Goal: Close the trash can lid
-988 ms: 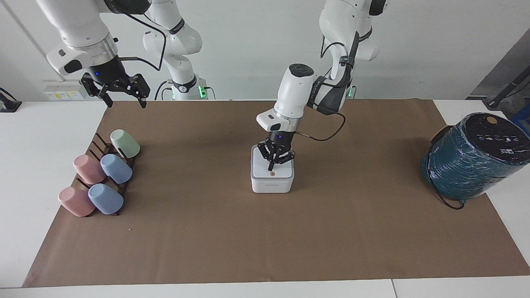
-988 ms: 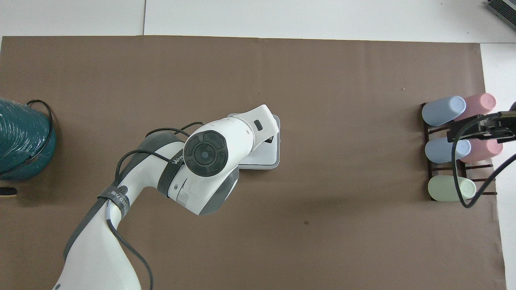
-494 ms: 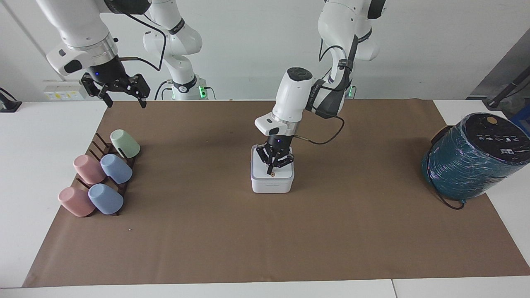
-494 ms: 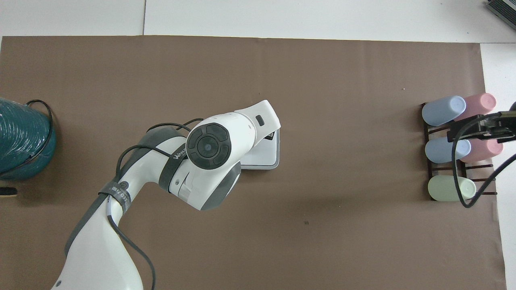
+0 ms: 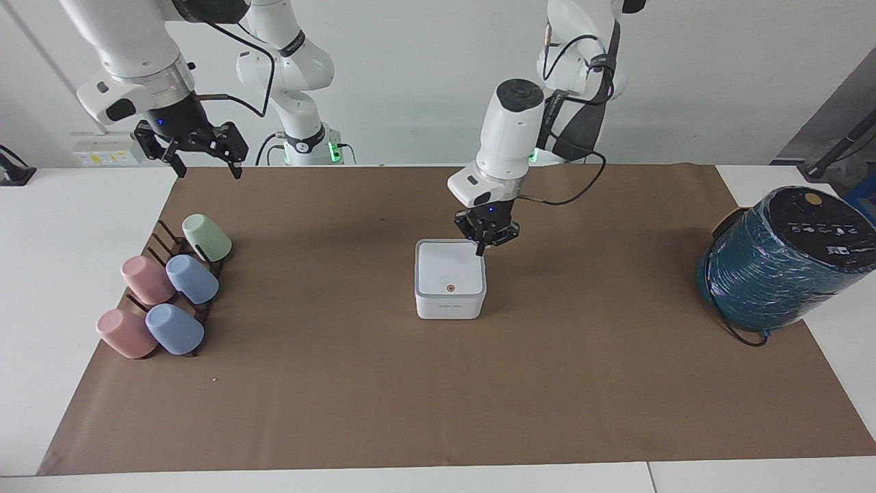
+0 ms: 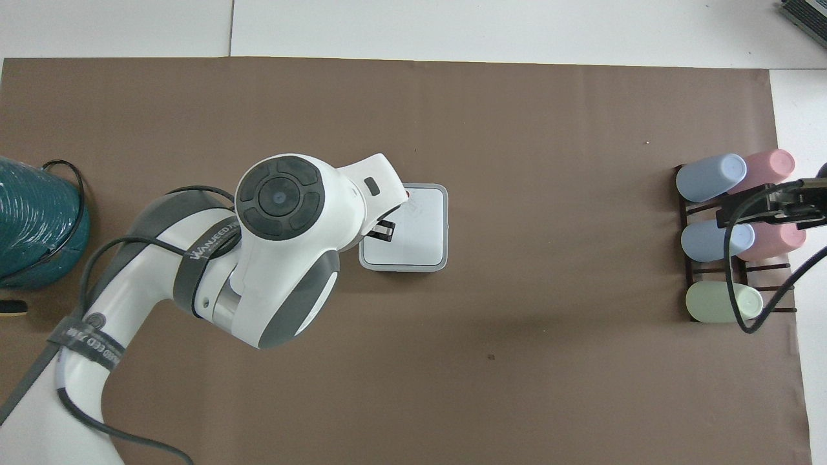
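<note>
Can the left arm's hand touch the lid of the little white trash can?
Probably yes. The left hand hangs just over the corner of the lid, and nothing stands between them.

Both arms are glossy white jointed shells with dark grey bands at the joints; the left arm (image 6: 278, 258) carries a round black end cap with raised segments, grey lettering on one band, and a thin black cable looped alongside it. Each ends in a small black two-finger gripper under a silver-ringed wrist, the left gripper (image 5: 484, 236) and the right gripper (image 5: 191, 147), each with a tiny blue light, and green lights glow at the bases
</note>
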Controlling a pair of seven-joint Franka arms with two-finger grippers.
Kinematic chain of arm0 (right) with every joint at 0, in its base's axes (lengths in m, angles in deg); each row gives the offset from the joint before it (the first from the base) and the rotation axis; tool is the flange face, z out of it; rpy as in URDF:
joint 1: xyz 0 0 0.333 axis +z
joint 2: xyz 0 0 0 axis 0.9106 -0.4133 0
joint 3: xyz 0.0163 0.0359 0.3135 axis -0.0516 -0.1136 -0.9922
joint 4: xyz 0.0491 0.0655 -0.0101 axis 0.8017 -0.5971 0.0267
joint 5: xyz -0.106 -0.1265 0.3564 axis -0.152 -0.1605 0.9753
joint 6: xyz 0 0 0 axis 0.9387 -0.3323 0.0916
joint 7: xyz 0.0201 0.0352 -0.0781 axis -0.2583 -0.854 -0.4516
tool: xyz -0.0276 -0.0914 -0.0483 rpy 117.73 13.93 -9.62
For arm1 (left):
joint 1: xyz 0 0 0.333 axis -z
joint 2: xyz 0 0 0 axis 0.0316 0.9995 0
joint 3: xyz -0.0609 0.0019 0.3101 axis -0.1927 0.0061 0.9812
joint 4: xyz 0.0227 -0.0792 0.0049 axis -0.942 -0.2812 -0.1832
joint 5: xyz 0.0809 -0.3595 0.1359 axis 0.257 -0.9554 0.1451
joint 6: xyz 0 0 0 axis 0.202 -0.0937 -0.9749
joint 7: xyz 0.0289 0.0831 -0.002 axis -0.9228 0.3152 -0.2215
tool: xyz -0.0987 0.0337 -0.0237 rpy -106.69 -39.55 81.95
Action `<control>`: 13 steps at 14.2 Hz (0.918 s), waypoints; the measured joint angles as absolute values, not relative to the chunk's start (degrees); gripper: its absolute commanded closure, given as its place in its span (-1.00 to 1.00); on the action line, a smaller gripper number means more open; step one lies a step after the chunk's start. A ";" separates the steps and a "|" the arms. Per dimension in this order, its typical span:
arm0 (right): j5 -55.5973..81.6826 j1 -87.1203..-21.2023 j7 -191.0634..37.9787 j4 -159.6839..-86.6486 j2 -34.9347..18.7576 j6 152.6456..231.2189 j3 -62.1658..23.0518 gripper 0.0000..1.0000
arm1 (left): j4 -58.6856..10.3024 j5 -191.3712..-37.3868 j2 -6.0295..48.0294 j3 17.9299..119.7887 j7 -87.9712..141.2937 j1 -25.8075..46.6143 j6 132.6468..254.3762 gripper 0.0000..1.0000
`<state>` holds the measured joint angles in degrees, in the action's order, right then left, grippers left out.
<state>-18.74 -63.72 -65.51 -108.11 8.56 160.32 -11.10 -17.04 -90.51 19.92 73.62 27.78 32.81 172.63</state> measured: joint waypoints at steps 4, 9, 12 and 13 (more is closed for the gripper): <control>-18.74 -63.72 -65.51 -108.11 8.56 160.32 -11.10 -1.00 | -17.38 -90.46 15.74 73.74 27.96 27.70 165.15 -1.00; -18.74 -63.72 -65.51 -108.11 8.56 160.32 -11.10 -1.00 | -17.41 -90.40 12.90 73.86 31.58 20.29 161.55 -1.00; -18.74 -63.72 -65.51 -108.11 8.56 160.32 -11.10 -1.00 | -17.42 -90.37 10.40 73.95 37.26 15.21 159.41 -1.00; -18.74 -63.72 -65.51 -108.11 8.56 160.32 -11.10 -1.00 | -17.41 -90.37 9.80 73.98 38.65 13.75 159.06 -1.00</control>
<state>-18.74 -63.72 -65.51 -108.11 8.56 160.32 -11.10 -17.41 -90.37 9.80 73.98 38.65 13.75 159.07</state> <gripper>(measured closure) 0.000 0.000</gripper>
